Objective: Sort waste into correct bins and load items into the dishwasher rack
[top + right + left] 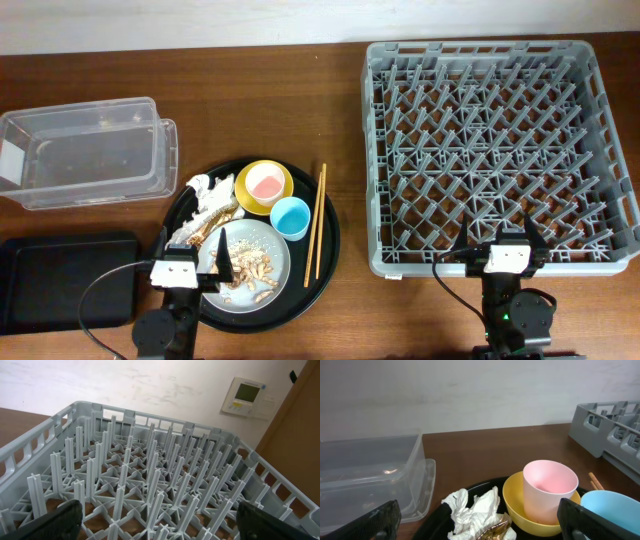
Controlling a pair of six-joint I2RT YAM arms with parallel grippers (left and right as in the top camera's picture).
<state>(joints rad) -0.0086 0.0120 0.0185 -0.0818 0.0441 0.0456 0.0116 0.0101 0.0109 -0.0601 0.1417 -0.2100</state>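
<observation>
The crumpled white tissue paper with gold wrapper (208, 200) is lying left on the large round black tray (330, 240), lower-left of centre overhead, just ahead of the left gripper (192, 248), its jaws wide apart, while the right gripper (497, 236), jaws also apart, is hovering by the square grey plastic rack (480, 48).

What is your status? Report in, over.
Open, empty: left pincer, right pincer. Nothing loaded: pink cup in yellow bowl, rack bare. Just ahead of left pincer: tissue.
</observation>
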